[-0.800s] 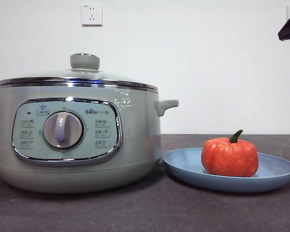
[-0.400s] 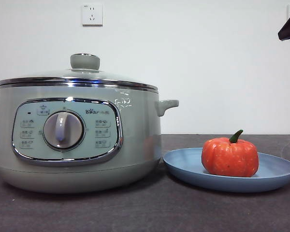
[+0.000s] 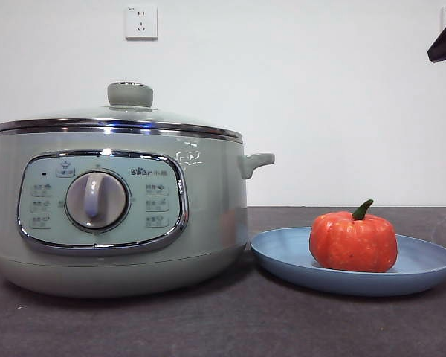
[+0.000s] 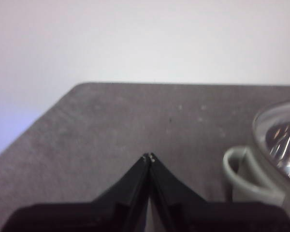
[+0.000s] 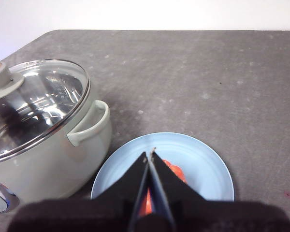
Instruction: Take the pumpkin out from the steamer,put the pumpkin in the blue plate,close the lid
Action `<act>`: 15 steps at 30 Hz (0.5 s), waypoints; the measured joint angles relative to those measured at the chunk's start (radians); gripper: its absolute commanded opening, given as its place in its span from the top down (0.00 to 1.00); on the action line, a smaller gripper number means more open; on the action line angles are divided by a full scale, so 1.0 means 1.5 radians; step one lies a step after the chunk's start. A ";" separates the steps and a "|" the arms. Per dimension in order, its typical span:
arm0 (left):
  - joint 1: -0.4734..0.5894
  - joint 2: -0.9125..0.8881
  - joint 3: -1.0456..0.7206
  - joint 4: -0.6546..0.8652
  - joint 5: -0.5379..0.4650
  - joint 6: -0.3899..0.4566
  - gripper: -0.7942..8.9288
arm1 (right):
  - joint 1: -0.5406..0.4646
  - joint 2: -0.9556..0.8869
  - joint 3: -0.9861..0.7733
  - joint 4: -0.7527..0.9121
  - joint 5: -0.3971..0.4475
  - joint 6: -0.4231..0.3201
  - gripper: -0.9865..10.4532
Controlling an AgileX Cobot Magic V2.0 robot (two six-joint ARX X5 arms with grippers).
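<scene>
The right gripper (image 5: 150, 153) hangs above the blue plate (image 5: 203, 164), its tapered black jaws pressed together and empty. Directly below it the ribbed orange pumpkin (image 3: 353, 242) sits in that matte, shallow plate. Beside the gripper stands the sage-green steamer (image 3: 119, 212), its domed glass lid (image 5: 36, 104) seated on the chrome rim. The left gripper (image 4: 149, 157), jaws likewise together, hovers over bare grey table (image 4: 111, 130) just off the steamer's far handle, which the front view crops.
</scene>
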 measured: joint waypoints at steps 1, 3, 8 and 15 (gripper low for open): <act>0.000 0.000 -0.017 0.010 0.000 0.000 0.92 | 0.000 0.000 0.000 0.000 0.000 0.000 0.92; 0.001 0.000 -0.053 0.023 0.000 -0.003 0.92 | 0.000 0.000 0.000 0.000 0.000 0.000 0.92; 0.001 0.000 -0.103 0.038 0.000 -0.021 0.92 | 0.000 0.000 0.000 0.000 0.000 0.000 0.92; 0.001 0.000 -0.110 0.037 0.000 -0.036 0.92 | 0.000 0.000 0.000 0.000 0.000 0.000 0.92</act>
